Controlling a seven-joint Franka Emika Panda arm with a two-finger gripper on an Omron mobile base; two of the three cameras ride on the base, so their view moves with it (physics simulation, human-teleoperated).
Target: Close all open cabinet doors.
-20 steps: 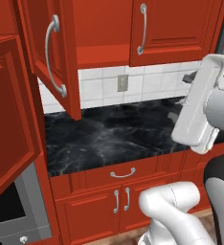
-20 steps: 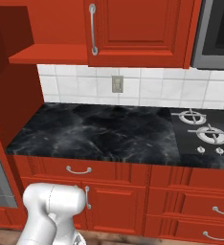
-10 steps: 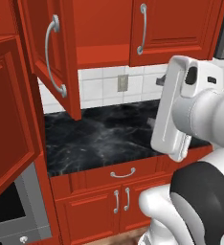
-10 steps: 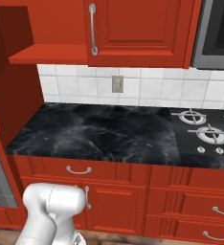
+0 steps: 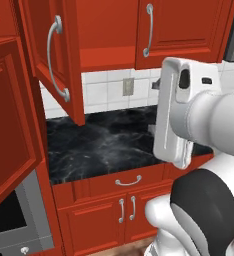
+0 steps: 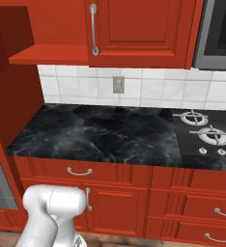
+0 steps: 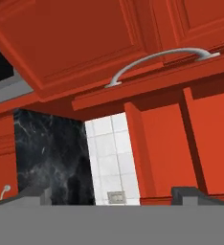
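Note:
One upper cabinet door (image 5: 39,45) stands swung out toward me, its silver bar handle (image 5: 56,57) facing left. A second red door (image 5: 9,120) hangs open at the far left. The neighbouring upper door (image 5: 189,25) is shut; it also shows in the right base view (image 6: 144,29), beside the open cabinet's bottom shelf (image 6: 52,54). In the rolled hand view the open door (image 7: 80,43) and its handle (image 7: 157,61) span the top, a good way ahead. My gripper (image 7: 114,195) is open with nothing between its fingertips (image 7: 195,193).
A black marble counter (image 5: 104,145) runs below white tiles with a wall outlet (image 5: 128,86). Drawers and low doors (image 5: 126,207) sit under it. A stove top (image 6: 206,135) lies at the right. A grey oven (image 5: 14,220) is at lower left. My white forearm (image 5: 181,110) fills the right.
The arm has swung left and closer to the left base camera, now covering more of the counter. The gripper stays open. The doors have not moved.

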